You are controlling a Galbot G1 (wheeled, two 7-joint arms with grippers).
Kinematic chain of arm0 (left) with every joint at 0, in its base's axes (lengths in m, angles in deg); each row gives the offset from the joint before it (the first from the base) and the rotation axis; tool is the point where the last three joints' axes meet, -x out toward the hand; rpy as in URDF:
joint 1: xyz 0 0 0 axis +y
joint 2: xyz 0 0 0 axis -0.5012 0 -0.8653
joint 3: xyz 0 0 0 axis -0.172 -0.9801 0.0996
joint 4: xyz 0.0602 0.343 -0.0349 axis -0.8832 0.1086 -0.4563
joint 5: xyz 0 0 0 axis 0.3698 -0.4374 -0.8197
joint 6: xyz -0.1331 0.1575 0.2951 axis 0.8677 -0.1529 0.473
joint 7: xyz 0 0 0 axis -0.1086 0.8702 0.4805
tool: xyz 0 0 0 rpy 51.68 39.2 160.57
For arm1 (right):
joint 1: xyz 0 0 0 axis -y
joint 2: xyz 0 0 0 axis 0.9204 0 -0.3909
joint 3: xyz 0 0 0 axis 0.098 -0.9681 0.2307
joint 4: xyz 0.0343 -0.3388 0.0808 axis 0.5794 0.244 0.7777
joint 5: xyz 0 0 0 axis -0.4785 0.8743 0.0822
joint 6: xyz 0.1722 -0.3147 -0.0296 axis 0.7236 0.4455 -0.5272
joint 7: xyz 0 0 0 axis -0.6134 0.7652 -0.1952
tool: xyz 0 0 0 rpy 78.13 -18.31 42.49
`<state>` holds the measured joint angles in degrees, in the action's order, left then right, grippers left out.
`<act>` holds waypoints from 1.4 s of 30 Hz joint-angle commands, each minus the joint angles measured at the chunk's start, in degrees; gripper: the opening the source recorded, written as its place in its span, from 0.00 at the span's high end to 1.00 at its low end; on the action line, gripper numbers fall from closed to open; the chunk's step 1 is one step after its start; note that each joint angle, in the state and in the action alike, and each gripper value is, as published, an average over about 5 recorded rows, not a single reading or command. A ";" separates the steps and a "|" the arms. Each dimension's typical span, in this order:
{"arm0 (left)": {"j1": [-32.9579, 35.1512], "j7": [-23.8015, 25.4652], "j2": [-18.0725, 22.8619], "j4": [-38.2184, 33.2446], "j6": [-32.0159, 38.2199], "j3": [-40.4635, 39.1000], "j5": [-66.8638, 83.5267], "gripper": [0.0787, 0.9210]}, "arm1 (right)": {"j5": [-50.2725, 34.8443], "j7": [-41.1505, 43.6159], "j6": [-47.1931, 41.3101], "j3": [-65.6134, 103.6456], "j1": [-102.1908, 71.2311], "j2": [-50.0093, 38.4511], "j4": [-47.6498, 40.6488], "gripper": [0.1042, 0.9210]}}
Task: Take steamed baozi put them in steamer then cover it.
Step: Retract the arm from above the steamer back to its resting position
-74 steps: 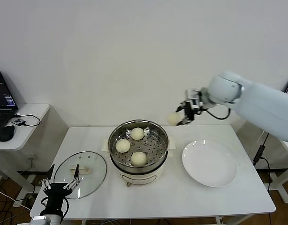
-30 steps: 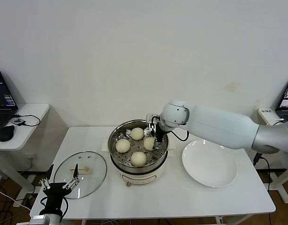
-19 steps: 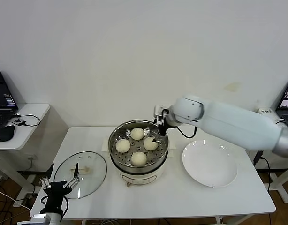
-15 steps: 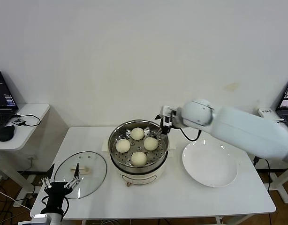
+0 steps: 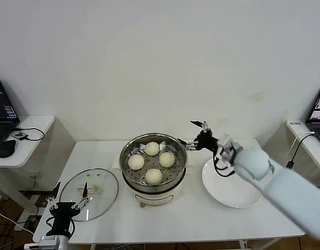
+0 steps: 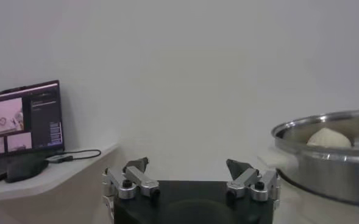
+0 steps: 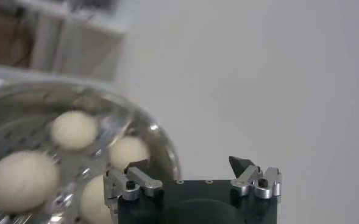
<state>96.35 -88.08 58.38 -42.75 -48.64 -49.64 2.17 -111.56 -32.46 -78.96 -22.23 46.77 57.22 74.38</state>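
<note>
Head view: we've got all four baozi [image 5: 167, 159] in the steamer [image 5: 154, 165], so the right end effector [image 5: 197, 136] hangs spread, empty; left end effector [image 5: 66, 206] spread near lid [image 5: 89, 194].

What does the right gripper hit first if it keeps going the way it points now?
Probably nothing nearby: the open right gripper points left, level above the round shiny steel steamer, passing over its rim and the cream-white buns. Depth is uncertain.

Shiny steel steamer [image 5: 152, 179]; smooth baozi [image 5: 167, 159]
</note>
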 commanded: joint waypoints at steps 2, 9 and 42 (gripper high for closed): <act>-2.61 -0.20 -0.95 6.56 0.77 2.35 -27.61 0.12 | 12.43 2.27 15.23 52.02 -44.61 24.99 5.31 0.12; -3.60 -1.93 -4.55 12.20 6.74 6.93 -58.93 0.12 | 14.83 2.57 16.21 58.59 -52.15 33.82 7.86 0.12; -17.94 2.98 -6.79 28.49 6.21 0.75 -74.71 0.12 | 17.83 3.14 18.32 60.73 -56.11 41.07 4.60 0.12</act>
<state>82.54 -85.67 51.87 -17.56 -42.43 -48.24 -69.79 -94.46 -29.54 -61.20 37.43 -8.07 96.89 79.22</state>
